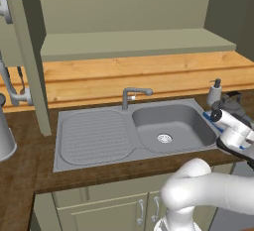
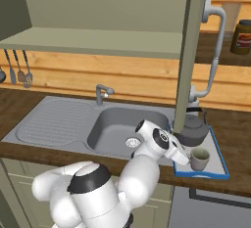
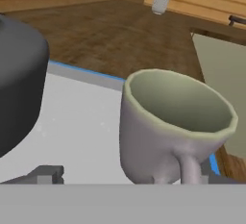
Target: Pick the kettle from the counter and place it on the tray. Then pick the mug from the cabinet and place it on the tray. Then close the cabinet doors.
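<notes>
We see the kettle (image 2: 192,130) and the mug (image 2: 199,158) standing on the blue-rimmed tray (image 2: 218,171) on the worktop (image 2: 235,124), right of the sink (image 2: 113,129). Our arm's hand reaches just beside the mug. A cabinet door (image 2: 188,51) hangs open above.

- Dark wood counter (image 2: 235,124) runs along the plank wall, with a grey sink (image 2: 59,122) set into it: ribbed drainboard on the left, basin on the right, faucet (image 2: 103,94) at the far edge.
- Just right of the basin there's a white tray (image 2: 215,166) with a blue rim sitting on the counter.
- On the tray: dark kettle (image 2: 192,130) at the far side, pale mug (image 2: 199,158) upright on the near side, close together.
- White soap dispenser (image 1: 214,92) stands on the counter behind the tray.
</notes>
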Tool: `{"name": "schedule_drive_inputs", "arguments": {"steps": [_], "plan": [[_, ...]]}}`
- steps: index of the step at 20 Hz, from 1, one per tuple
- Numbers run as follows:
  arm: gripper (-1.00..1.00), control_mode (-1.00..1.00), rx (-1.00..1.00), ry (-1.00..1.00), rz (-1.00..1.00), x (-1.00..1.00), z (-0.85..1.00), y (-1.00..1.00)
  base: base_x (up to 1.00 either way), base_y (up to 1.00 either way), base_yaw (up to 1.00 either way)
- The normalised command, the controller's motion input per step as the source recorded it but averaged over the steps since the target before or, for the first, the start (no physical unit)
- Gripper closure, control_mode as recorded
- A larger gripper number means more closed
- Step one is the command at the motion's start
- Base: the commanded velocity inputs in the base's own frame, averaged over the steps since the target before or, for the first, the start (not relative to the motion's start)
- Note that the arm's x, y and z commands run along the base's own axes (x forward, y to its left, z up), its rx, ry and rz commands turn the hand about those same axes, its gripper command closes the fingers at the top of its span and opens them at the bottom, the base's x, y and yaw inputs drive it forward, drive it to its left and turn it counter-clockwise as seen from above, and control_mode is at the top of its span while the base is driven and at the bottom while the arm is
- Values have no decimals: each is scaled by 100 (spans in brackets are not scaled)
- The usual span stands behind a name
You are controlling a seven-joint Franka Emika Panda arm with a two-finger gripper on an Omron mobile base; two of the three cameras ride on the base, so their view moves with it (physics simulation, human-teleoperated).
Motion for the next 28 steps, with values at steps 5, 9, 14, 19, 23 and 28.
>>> {"name": "schedule_drive_inputs", "arguments": {"steps": [5, 9, 14, 19, 23, 28], "plan": [[-100, -100, 0, -6, 2, 0, 6, 24, 0, 0, 0], [-100, -100, 0, 0, 0, 13, -9, 2, 0, 0, 0], [-100, -100, 0, 0, 2, 20, -35, 0, 0, 0, 0], [-100, -100, 0, 0, 0, 3, -8, 2, 0, 0, 0], [-100, -100, 0, 0, 0, -19, 20, 11, 0, 0, 0], [-100, -100, 0, 6, -5, -23, 15, 2, 0, 0, 0]]}}
